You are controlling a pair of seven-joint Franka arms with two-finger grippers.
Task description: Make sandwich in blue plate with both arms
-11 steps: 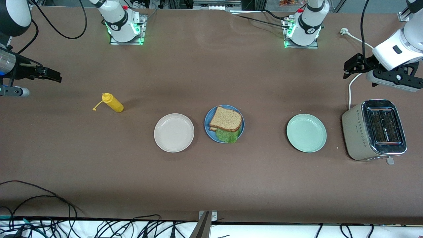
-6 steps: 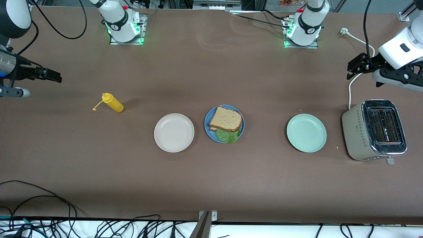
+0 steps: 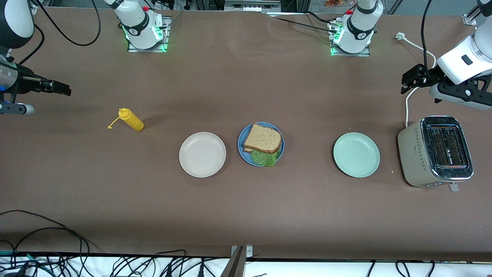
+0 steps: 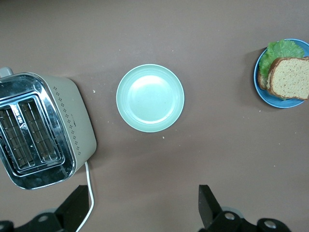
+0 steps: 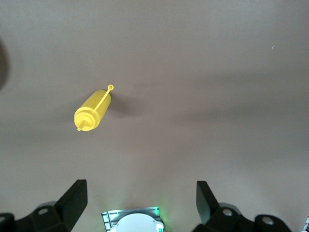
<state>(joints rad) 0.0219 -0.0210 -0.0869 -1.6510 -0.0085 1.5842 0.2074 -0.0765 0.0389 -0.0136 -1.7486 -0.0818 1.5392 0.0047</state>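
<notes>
The brown bench (image 3: 246,215) fills the front view, with the two arm bases along its top edge. At the right edge of the frame stands the beige two-slot toaster (image 3: 436,151), its slots empty, a white cord running up from it toward the upper right. In the middle band of the frame three plates sit in a row, well apart from the toaster: the cream-white plate (image 3: 202,154), the mint-green plate (image 3: 356,154) and, between them, the blue plate (image 3: 245,150). The sandwich (image 3: 263,139) lies on the blue plate, two brown bread slices stacked with a ruffled lettuce leaf (image 3: 264,157) sticking out at the lower edge. A yellow squeeze bottle (image 3: 131,119) stands upright at middle left, cap hanging by its strap.

The left tool (image 3: 408,79) hangs at upper right, above the toaster in the frame, fingers spread wide and empty. The right tool (image 3: 57,88) hangs at the left edge, over bare bench, likewise wide and holding nothing.
</notes>
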